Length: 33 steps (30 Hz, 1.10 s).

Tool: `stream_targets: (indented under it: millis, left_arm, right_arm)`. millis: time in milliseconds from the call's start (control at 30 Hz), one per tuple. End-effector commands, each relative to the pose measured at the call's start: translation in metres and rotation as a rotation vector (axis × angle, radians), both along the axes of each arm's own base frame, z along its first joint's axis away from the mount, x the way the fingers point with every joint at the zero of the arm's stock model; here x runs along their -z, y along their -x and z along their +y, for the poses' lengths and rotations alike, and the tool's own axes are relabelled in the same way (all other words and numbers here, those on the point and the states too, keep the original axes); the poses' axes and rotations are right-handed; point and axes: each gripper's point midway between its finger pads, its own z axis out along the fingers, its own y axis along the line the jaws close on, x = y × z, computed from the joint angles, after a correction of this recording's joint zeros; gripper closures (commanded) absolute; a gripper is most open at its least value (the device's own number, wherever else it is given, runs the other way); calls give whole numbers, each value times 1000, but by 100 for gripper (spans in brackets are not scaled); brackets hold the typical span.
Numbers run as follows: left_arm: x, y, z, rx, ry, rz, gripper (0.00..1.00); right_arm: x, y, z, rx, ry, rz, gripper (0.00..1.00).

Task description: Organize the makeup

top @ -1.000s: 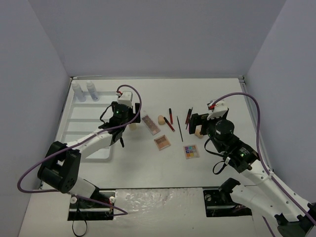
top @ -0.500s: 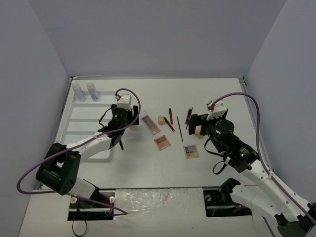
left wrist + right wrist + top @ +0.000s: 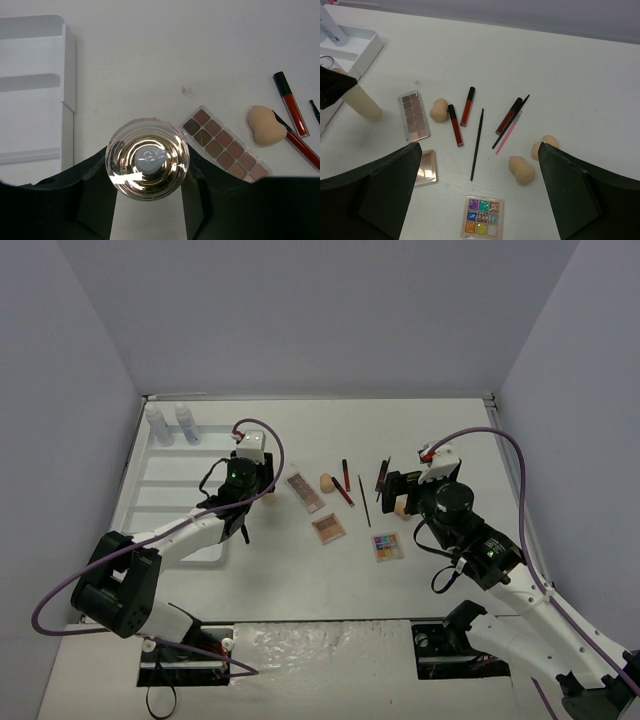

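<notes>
The white surface (image 3: 300,575) is carrying everything. The white slotted tray (image 3: 165,490) is lying along its left side. The two clear white-capped bottles (image 3: 158,426) are standing side by side at the tray's far end.

The left tool (image 3: 147,172) is clenching the amber bottle (image 3: 362,102), with a finger pressing on either side of it. The bottle is standing upright on the surface just beside the tray's right edge. The right tool (image 3: 479,150) is hanging released, jaws spread wide, above the loose items right of centre.

The long brown eyeshadow palette (image 3: 225,150) is lying just right of the amber bottle. A small square palette (image 3: 424,167) is sitting nearer the arms, and a multicoloured palette (image 3: 481,224) is lying to its right.

One peach sponge (image 3: 439,110) is resting beside the brown palette, touching a red tube (image 3: 455,125). Two more sponges (image 3: 521,170) are lying close together under the right tool.

Another red tube (image 3: 467,106), a third (image 3: 508,116), a black brush (image 3: 477,145) and a pink pencil (image 3: 508,132) are lying between the sponges.
</notes>
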Motion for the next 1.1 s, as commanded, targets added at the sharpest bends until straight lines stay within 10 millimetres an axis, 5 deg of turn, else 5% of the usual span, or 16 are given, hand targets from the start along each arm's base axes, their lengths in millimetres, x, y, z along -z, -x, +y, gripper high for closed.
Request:
stream_targets:
  millis: [0, 67, 433, 700, 1067]
  left_arm:
    - [-113, -22, 6, -39, 45, -231, 100]
    - [-143, -33, 15, -62, 45, -267, 100]
    - [-194, -106, 95, -183, 53, -332, 100]
    - [-170, -158, 123, -209, 54, -321, 100]
    - [-148, -197, 145, -240, 54, -321, 100]
  right_arm:
    - [-20, -7, 4, 2, -32, -52, 0]
    - [-21, -8, 4, -1, -29, -54, 0]
    - [-27, -9, 8, -20, -20, -62, 0]
    - [-19, -11, 10, -27, 0, -43, 0]
    - [-9, -16, 12, -27, 25, -18, 0]
